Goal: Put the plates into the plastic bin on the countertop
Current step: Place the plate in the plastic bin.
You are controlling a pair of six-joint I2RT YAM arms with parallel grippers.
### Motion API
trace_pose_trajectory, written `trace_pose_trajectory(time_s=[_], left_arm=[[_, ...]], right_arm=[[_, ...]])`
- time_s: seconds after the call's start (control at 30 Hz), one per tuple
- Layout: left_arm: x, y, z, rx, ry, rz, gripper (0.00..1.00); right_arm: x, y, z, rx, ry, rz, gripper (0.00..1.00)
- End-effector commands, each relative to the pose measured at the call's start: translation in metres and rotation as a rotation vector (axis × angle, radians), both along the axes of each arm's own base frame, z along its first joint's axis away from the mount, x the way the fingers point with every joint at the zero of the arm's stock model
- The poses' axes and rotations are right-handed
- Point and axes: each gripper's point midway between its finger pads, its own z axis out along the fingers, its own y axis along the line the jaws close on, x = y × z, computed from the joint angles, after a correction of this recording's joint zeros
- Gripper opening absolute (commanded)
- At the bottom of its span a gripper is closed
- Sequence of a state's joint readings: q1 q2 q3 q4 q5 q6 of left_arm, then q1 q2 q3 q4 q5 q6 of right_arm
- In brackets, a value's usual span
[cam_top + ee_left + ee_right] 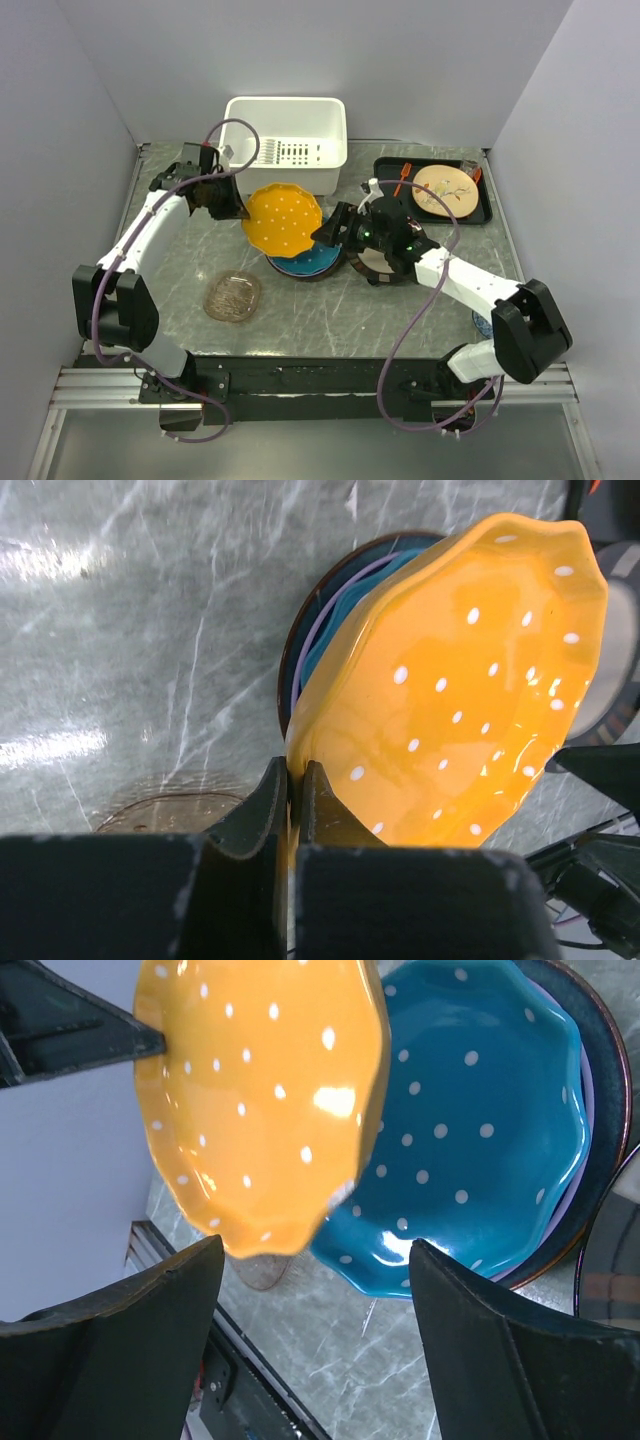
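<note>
Pinching the near rim of an orange dotted plate [460, 680], the left gripper [290, 780] is clamped tight and holds it tilted in the air. Below lies a stack of plates [600, 1090] topped by a teal dotted plate [480, 1130]. The right gripper [315, 1260] gapes wide at the orange plate's far edge, seemingly not touching it. The white bin [240, 112] stands just behind.
</note>
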State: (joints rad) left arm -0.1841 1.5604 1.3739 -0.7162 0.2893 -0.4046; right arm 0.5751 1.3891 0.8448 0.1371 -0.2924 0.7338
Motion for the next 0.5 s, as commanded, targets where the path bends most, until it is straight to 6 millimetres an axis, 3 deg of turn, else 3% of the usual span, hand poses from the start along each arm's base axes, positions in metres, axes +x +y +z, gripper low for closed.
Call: trace_pose_trajectory(time_s=[0.0,0.47], left_arm=[[0.021,-0.01,0.074,-0.082,-0.204,-0.018,0.01],[0.048,-0.007,0.115,-0.069,-0.274,0.018,0.01]], right_arm=[[0.001,-0.008,0.014,-0.001,-0.055,-0.017,0.83],[-0.008,-0.018,0.027,-0.003,-0.103,-0.026,0.92]])
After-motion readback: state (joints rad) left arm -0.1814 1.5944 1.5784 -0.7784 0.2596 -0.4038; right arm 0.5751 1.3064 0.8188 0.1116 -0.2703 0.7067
